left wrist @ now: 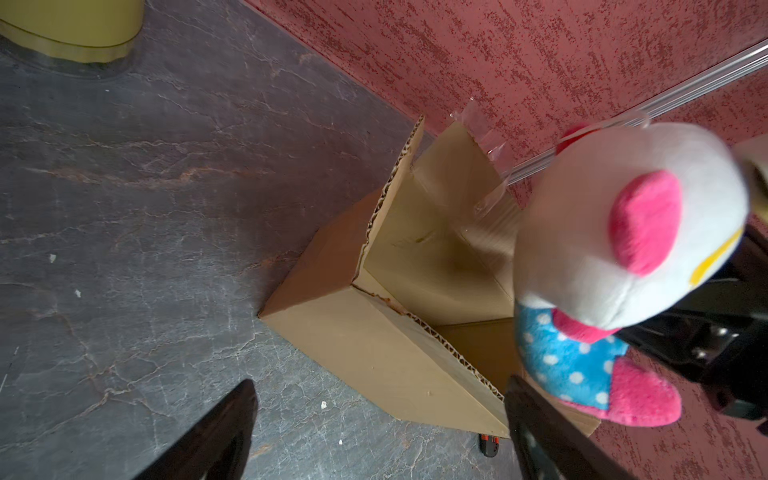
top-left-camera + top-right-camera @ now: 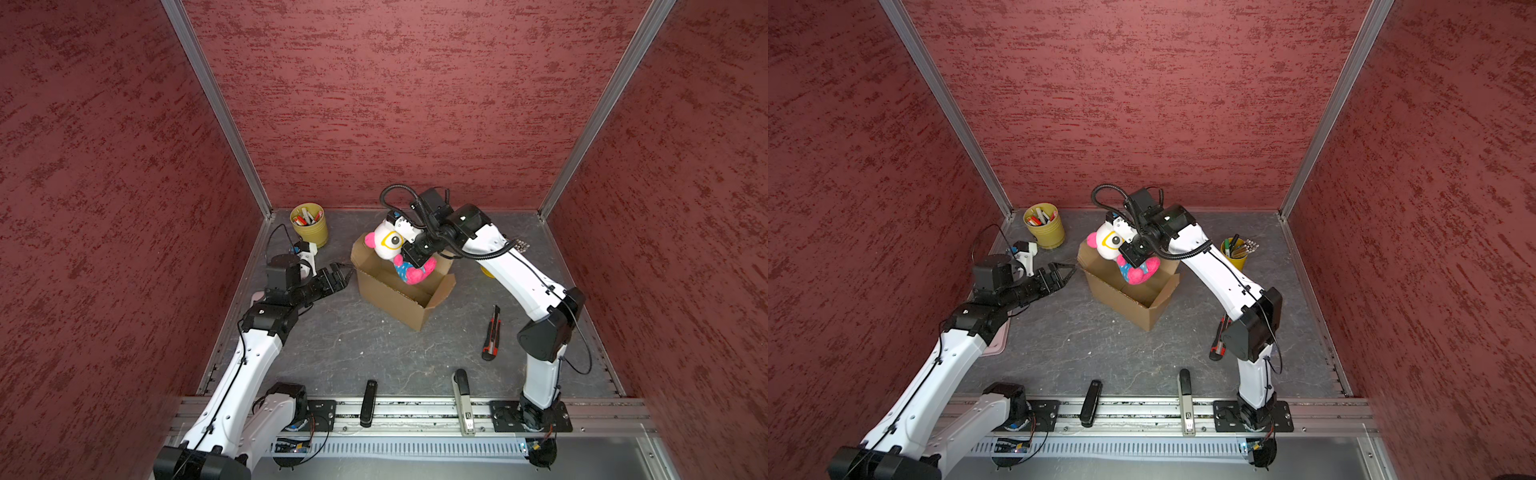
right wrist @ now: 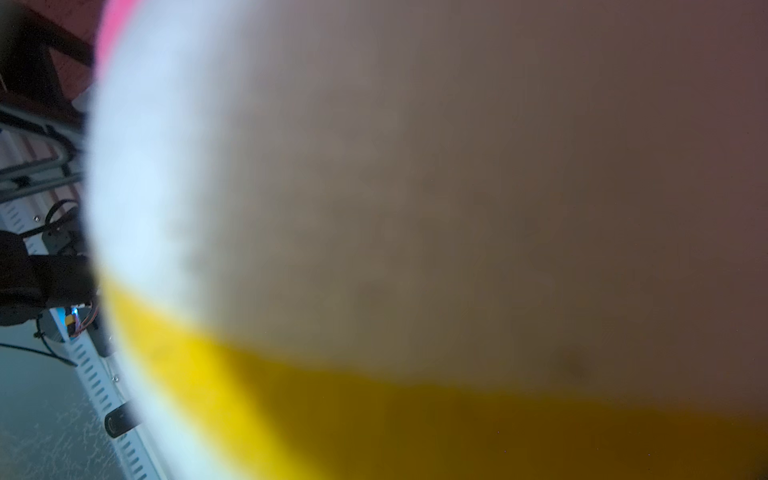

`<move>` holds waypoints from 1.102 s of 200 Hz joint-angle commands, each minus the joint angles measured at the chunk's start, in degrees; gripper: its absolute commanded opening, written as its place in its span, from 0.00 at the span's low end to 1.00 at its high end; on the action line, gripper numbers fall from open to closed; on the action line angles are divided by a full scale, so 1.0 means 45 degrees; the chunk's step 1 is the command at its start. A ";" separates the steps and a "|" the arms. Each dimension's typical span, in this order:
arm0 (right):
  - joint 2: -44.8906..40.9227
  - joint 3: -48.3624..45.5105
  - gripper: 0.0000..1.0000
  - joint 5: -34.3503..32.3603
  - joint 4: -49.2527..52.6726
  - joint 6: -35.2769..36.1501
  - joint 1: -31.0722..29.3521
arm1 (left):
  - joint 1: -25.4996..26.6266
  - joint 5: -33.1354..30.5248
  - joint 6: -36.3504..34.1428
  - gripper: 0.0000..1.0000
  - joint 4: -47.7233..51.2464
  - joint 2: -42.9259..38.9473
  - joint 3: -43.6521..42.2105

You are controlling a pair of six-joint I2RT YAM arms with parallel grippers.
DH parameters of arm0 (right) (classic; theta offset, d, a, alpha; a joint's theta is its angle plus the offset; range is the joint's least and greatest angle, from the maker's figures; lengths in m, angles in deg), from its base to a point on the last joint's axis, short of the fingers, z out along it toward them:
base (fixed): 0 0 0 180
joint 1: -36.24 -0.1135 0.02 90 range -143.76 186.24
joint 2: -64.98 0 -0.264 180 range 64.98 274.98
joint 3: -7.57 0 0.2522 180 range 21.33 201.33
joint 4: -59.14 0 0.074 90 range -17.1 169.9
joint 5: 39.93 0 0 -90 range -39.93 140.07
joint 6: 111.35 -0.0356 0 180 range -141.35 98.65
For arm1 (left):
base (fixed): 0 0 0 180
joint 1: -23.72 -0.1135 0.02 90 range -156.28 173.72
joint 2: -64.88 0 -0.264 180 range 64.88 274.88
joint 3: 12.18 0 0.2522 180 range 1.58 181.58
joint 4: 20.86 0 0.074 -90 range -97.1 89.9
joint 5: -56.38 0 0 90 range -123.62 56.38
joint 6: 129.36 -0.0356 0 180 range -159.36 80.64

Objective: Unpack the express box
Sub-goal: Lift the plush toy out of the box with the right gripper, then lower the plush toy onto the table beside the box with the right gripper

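the express box point(image 2: 392, 303) is stood near the middle of the worktop point(image 2: 332, 349), towards the back wall, with its flaps turned up and its top open. a plush toy point(image 2: 390, 241) with a white head, pink ears and a blue dotted body is held over the opening, its pink feet hanging low above the rim.

the likeliest trouble is judged to be a snag: if the toy is carried off sideways before it is raised, a foot could be caught on an upright flap point(image 2: 442, 291) and the light, unbraced box dragged or tipped. a slip is also possible, since soft plush gives under a pinch and the heavy head is hung to one side of the grip.

the right fingers point(image 2: 417, 258) are closed on the plush toy about its neck; that wrist view is almost filled by the blurred head. the left fingers point(image 1: 208, 436) are spread wide and empty, held just beside the box's left end; nothing is gripped, and contact cannot be confirmed.
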 commanded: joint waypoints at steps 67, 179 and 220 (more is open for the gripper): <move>-0.5315 -0.2935 0.03 -0.6451 0.0156 -0.5093 0.5281 | -0.0390 -0.0758 -0.0548 0.95 0.0483 -0.0129 0.0333; -0.9719 -1.5265 0.03 -0.3674 -0.5353 -0.6517 1.0032 | -0.0622 -0.2500 -0.1387 1.00 0.0830 -0.0672 0.0195; -0.7741 -1.6923 0.10 -0.1838 -0.7466 -0.6026 1.1229 | -0.0663 -0.3730 -0.1735 1.00 0.0984 -0.1047 -0.0110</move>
